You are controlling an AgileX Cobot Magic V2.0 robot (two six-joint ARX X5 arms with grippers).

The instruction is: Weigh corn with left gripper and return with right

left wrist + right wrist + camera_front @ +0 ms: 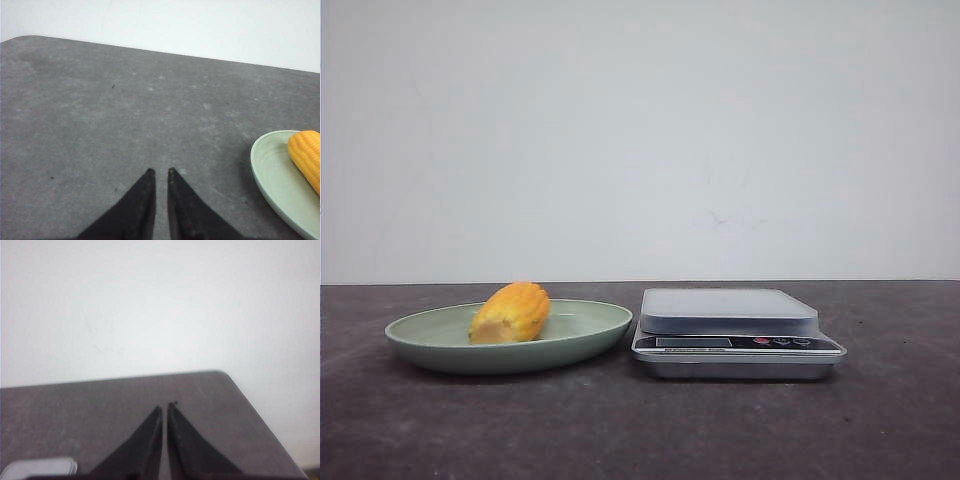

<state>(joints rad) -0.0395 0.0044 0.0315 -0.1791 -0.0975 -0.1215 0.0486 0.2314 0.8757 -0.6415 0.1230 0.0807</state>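
Note:
The corn [510, 313], a stubby yellow-orange cob, lies in a pale green plate [440, 330] left of centre on the dark table. Beside the plate on its right stands a digital scale [735, 330] with nothing on its platform. Neither arm shows in the front view. In the left wrist view my left gripper [160, 171] hovers over bare table, shut and holding nothing, with the corn [306, 155] and plate [272, 172] off to one side. My right gripper [164, 407] is also shut and holds nothing, near the table's far corner, a corner of the scale [40, 467] at the frame edge.
A plain white wall stands behind the table. The table's back edge [125, 378] and rounded corner [225, 374] lie just beyond the right gripper. Grey tabletop [100, 110] spreads around the left gripper.

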